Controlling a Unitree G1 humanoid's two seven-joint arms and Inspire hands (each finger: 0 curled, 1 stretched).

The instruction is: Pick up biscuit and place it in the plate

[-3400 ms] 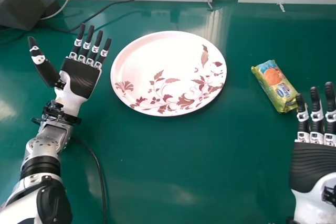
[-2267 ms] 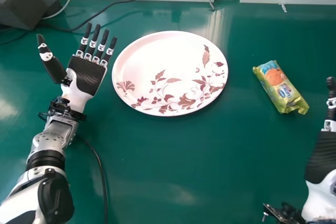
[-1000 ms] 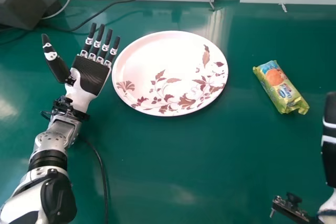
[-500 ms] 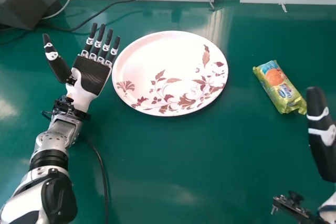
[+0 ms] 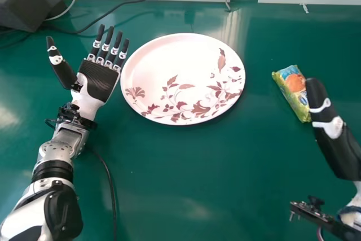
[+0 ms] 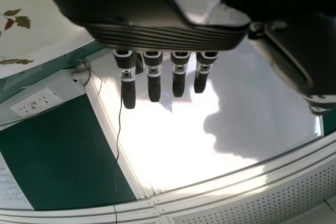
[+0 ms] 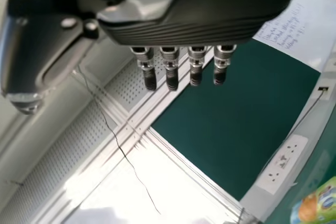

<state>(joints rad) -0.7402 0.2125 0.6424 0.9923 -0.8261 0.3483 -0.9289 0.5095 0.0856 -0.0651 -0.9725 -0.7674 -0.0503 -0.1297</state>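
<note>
The yellow-green biscuit packet (image 5: 293,91) lies on the table right of the plate, its lower right end hidden behind my right hand (image 5: 333,131), whose thumb side faces the camera. In the right wrist view my right hand (image 7: 184,30) has its fingers straight, and the biscuit packet (image 7: 317,205) shows at the lower right corner. The round white plate (image 5: 175,66) with a reddish leaf pattern lies mid-table, holding nothing. Left of it, my left hand (image 5: 97,82) is held above the table palm up with straight fingers; the left wrist view also shows this left hand (image 6: 168,35).
Behind the left hand a dark grey box (image 5: 25,4) stands at the table's back left corner. A black cable (image 5: 104,15) runs from it to the wall sockets. Another cable (image 5: 110,196) lies beside the left forearm on the green table (image 5: 208,184).
My right hand first drew back to the right and turned from palm up to thumb side, then moved left, now covering part of the packet. The left hand shifted slightly right, then stayed still.
</note>
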